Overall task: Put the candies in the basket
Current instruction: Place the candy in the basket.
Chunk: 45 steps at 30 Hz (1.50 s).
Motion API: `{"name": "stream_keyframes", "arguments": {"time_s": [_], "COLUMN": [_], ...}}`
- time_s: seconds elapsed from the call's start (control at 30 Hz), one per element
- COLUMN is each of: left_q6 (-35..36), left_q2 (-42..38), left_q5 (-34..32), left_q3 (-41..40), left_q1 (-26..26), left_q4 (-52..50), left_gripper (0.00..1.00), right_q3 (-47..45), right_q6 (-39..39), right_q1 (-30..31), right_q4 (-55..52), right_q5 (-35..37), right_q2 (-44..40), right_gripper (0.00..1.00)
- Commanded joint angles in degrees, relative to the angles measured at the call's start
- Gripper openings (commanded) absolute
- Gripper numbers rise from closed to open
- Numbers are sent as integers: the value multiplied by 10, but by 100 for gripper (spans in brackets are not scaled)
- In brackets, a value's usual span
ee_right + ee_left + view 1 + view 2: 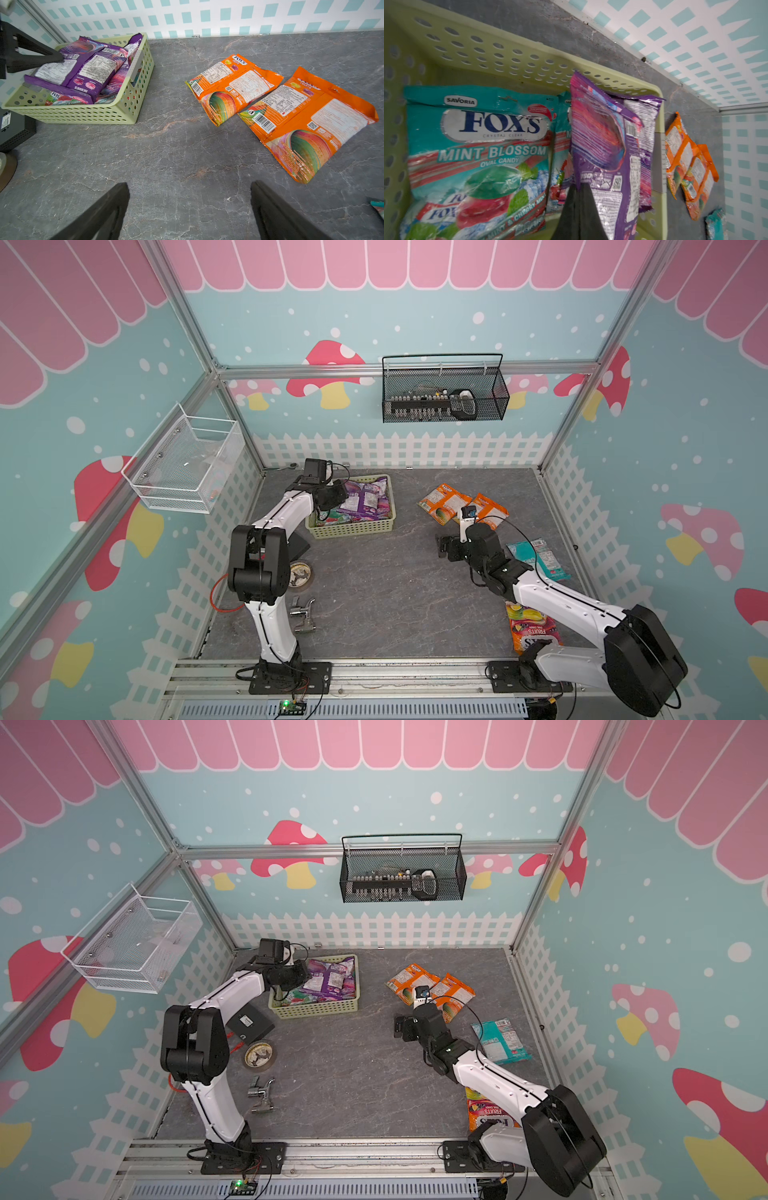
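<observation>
Left gripper (pixel 580 189) is clamped on the edge of a purple candy bag (pixel 598 135) above the pale green basket (pixel 500 52), with a teal bag (pixel 477 145) lying inside just beside it. Right gripper (pixel 189 185) stands wide over the grey table (pixel 166 145), 2 orange bags (pixel 234 91) lying ahead of it, untouched.

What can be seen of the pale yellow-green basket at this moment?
The basket is a low rectangular plastic tray, pale yellow-green, its walls perforated with rows of oval holes under a smooth rim. It sits flat on the grey table toward the back, on the left arm's side. Inside lie teal mint bags with purple bags piled on top, some poking past the rim. The left end effector, over the basket, is shut on one purple bag.
</observation>
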Motion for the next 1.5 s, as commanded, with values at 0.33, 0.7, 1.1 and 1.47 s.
{"name": "stream_keyframes", "arguments": {"time_s": [0.33,0.7,1.1,1.47], "left_q6": [79,98,95,52], "left_q2": [31,33,34,-68], "left_q5": [-122,-169,-191,-80], "left_q3": [16,22,42,-8], "left_q1": [19,27,26,26], "left_q4": [-29,-41,-52,-47], "left_gripper": [0,0,34,47], "right_q3": [-7,-7,-6,-12], "right_q6": [-12,-12,-12,27], "right_q1": [1,0,1,0], "right_q4": [17,20,19,17], "right_q5": [-18,-24,-21,25], "right_q2": [-6,2,9,12], "right_gripper": [96,96,96,96]}}
